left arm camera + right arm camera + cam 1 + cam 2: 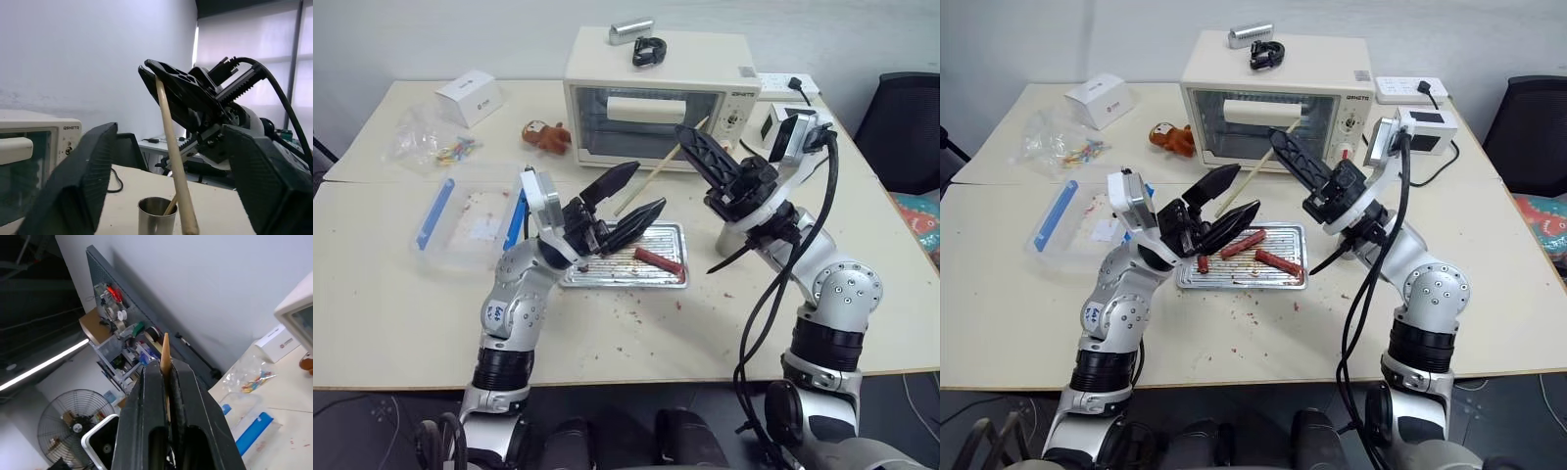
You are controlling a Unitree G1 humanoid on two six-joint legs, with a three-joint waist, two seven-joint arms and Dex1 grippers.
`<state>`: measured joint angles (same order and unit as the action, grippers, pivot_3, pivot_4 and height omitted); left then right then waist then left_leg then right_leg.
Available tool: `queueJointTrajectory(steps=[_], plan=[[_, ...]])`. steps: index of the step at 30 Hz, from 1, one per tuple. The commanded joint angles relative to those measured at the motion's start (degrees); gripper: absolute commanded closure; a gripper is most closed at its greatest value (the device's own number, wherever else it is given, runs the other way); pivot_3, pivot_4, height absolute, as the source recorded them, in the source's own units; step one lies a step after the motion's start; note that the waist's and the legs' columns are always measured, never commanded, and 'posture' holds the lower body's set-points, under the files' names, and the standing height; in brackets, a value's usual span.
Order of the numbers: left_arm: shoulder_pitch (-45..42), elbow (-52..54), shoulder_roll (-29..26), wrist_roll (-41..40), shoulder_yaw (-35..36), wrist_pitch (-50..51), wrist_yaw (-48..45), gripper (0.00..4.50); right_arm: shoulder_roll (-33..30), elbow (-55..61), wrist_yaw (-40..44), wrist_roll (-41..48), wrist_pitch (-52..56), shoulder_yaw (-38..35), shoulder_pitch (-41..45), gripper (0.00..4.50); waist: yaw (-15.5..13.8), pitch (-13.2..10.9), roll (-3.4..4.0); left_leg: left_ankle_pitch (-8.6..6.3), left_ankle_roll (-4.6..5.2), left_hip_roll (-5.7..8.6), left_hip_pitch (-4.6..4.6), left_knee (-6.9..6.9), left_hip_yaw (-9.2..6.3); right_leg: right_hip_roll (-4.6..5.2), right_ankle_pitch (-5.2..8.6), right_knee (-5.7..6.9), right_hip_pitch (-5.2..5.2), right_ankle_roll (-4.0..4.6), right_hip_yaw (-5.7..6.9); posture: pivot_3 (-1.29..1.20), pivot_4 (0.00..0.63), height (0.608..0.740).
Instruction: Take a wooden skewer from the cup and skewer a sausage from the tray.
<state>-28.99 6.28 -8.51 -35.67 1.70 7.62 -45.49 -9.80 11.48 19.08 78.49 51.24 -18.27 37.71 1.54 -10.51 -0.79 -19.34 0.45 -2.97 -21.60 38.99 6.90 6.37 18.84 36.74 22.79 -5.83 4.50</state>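
Head views: right pincer (1285,147) clamped shut on the wooden skewer (1252,182), a thin pale stick slanting down from its fingers toward the left pincer (1232,201), held above the tray (1285,278). The left pincer's fingers stand apart, around the skewer's lower end without visibly touching it. Three reddish-brown sausages (1278,261) lie in the shiny ridged tray on the counter (1234,343); the cup (728,240) stands just right of the tray, behind the right arm. Left wrist view: two black fingers (78,181) spread wide, skewer between them running up into the right pincer's tips; metal cup (156,217) below with another stick in it. Right wrist view: fingers (151,406) pressed together on the skewer, its tan tip poking past them.
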Motion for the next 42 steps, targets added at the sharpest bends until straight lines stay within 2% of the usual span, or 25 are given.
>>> queueJointTrajectory(steps=[1,9,12,15,17,20,24,26,29,36,39,42], plan=[[-1.20,1.47,0.74,0.36,0.03,-1.45,0.74,2.06,0.19,2.81,-0.72,2.62,-1.39,0.58,-0.13,4.50,-0.01,0.00,0.00,0.00,0.01,0.00,0.00,0.00,0.00,0.00,0.00,-0.01,0.00,0.00,0.00,0.00,0.150,0.740],[-1.39,1.57,1.24,0.24,0.12,-1.74,1.47,4.49,0.41,3.14,-1.40,3.19,-3.37,2.27,-1.09,4.50,-0.01,0.00,0.00,-0.01,0.02,0.01,-0.02,0.00,-0.02,0.00,-0.01,-0.06,0.00,-0.02,0.01,0.00,0.150,0.740],[-1.70,1.79,1.28,-0.03,0.64,-1.32,2.60,4.49,-0.48,3.01,-1.58,4.48,-2.62,2.59,-2.11,4.50,-0.01,0.00,0.00,-0.01,0.02,0.00,-0.05,0.00,-0.04,0.01,-0.02,-0.09,0.00,-0.03,0.01,0.00,0.150,0.740],[-2.34,1.48,0.44,-0.02,1.45,-0.77,3.39,4.50,-2.58,3.73,-0.98,3.38,-2.34,2.73,-3.03,3.73,-0.02,0.00,0.00,-0.01,0.03,0.00,-0.07,-0.01,-0.05,0.01,-0.02,-0.12,0.00,-0.03,0.00,0.00,0.150,0.740],[-2.62,1.26,-0.88,-0.02,2.26,-0.38,3.23,4.50,-4.75,4.02,-0.13,1.73,-3.48,1.96,-2.99,3.07,-0.04,0.00,0.00,0.00,0.05,0.01,-0.12,0.00,-0.09,0.02,-0.03,-0.17,0.00,-0.05,0.00,0.00,0.150,0.740],[-1.58,1.43,-5.36,-0.77,4.45,1.26,1.49,4.50,-12.77,5.70,5.36,-3.89,-3.85,1.45,-3.71,2.10,-0.05,0.00,0.00,-0.01,0.08,0.05,-0.12,-0.01,-0.08,0.04,-0.05,-0.22,0.00,-0.09,0.03,0.00,0.150,0.740],[5.50,2.23,-15.42,-2.88,9.26,5.02,-3.66,4.50,-28.16,11.34,20.74,-14.53,-5.81,3.86,-11.30,0.72,0.05,0.00,0.00,-0.05,0.14,0.06,-0.14,-0.21,-0.09,0.03,-0.06,-0.47,0.00,-0.11,0.10,0.00,0.150,0.740],[10.10,2.37,-19.71,-3.84,12.05,6.53,-5.81,4.50,-33.98,13.38,28.94,-23.13,-12.37,5.85,-16.83,0.07,0.12,0.00,0.00,-0.04,0.13,0.03,-0.12,-0.49,-0.05,0.00,-0.06,-0.73,0.00,-0.12,0.10,0.00,0.150,0.740],[16.57,1.74,-24.60,-4.18,16.63,6.94,-8.22,4.50,-37.61,13.22,36.77,-33.37,-23.16,6.33,-25.64,0.03,-0.14,-0.02,-0.02,-0.03,0.11,0.05,-0.08,-0.74,-0.02,-0.02,-0.06,-0.88,0.00,-0.12,0.20,0.00,0.150,0.740],[28.51,3.67,-29.11,-6.35,25.03,9.60,-9.21,4.50,-36.77,6.50,43.99,-43.73,-39.76,-0.09,-41.21,0.03,-0.79,-0.06,-0.09,-0.01,0.18,0.23,0.12,-0.68,0.03,0.18,-0.17,-1.19,-0.25,-0.35,0.30,0.00,0.150,0.740],[32.54,4.21,-29.87,-8.36,28.17,11.90,-9.51,4.50,-36.94,3.00,45.95,-46.07,-43.81,-1.05,-43.16,0.03,-1.23,-0.08,-0.13,-0.01,0.21,0.24,0.23,-0.67,0.04,0.24,-0.22,-1.16,-0.32,-0.41,0.20,0.00,0.150,0.740],[33.12,5.13,-29.41,-8.50,28.68,11.95,-8.78,4.50,-37.20,3.31,44.95,-47.72,-42.83,2.32,-39.94,0.03,-1.21,-0.08,-0.11,0.03,0.13,0.16,0.37,-0.69,0.05,0.34,-0.27,-1.04,-0.32,-0.31,0.03,0.00,0.150,0.740]])
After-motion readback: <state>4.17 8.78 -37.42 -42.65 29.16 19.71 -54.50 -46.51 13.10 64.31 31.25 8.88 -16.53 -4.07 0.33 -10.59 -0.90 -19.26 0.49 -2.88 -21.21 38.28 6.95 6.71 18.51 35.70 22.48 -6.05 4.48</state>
